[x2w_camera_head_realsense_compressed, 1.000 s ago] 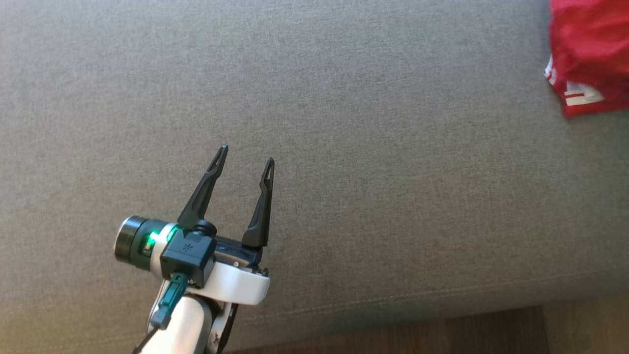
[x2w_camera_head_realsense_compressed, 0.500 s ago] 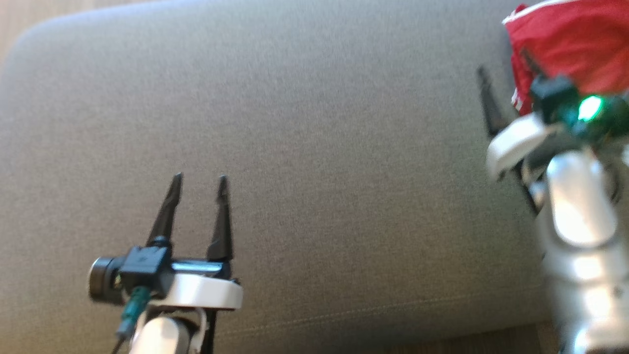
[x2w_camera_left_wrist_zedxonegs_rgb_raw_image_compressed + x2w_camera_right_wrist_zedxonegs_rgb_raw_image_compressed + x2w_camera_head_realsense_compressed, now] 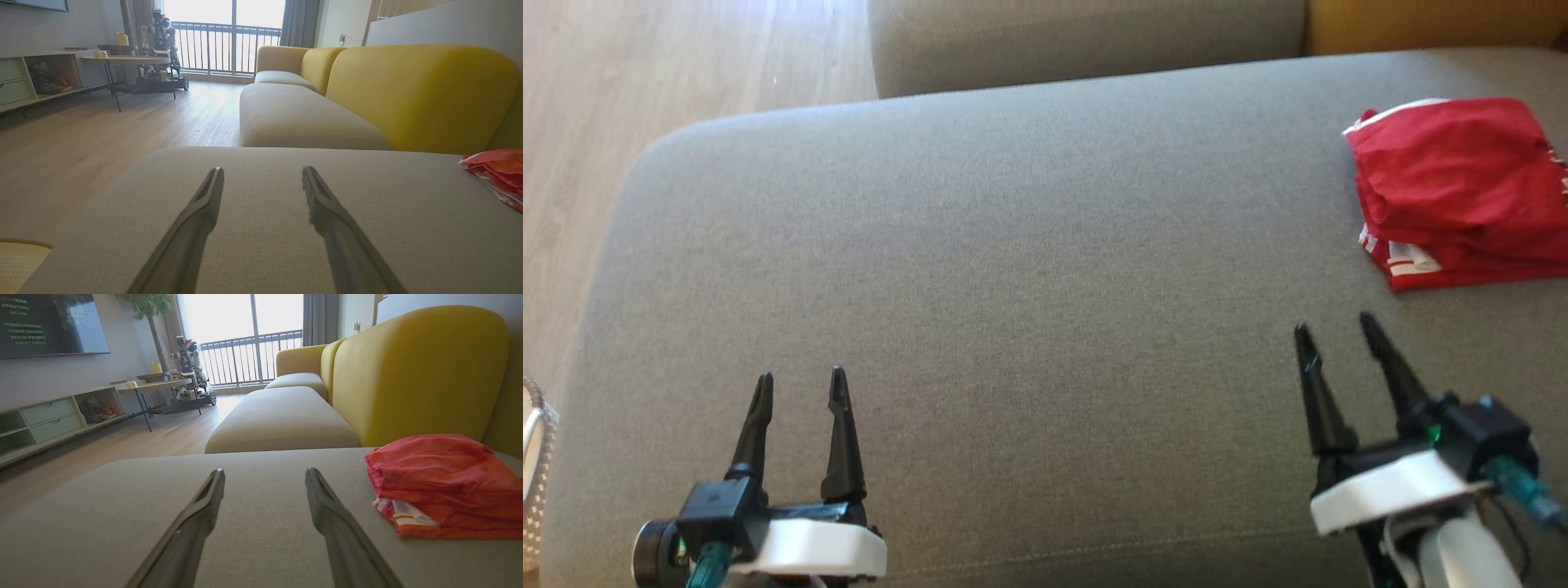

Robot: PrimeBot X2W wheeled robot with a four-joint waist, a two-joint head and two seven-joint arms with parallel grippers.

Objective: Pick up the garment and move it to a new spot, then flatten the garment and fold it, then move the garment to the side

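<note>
Head view puts the grippers nearest: the left gripper (image 3: 800, 378) and the right gripper (image 3: 1334, 325) hang low over the grey cushion (image 3: 1029, 286), fingers spread, holding nothing. Just ahead and to the right of the right gripper lies the red garment (image 3: 1454, 212), folded into a flat stack, well apart from the left gripper. Folding and setting aside look done; little seems left. The garment's right edge is cut off, and its white markings are unreadable.

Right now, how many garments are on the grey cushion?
1. The red garment lies folded at the far right of the grey cushion, ahead and to the right of the open right gripper, which is not touching it. Its layers could hide a second piece; I cannot tell.
</note>
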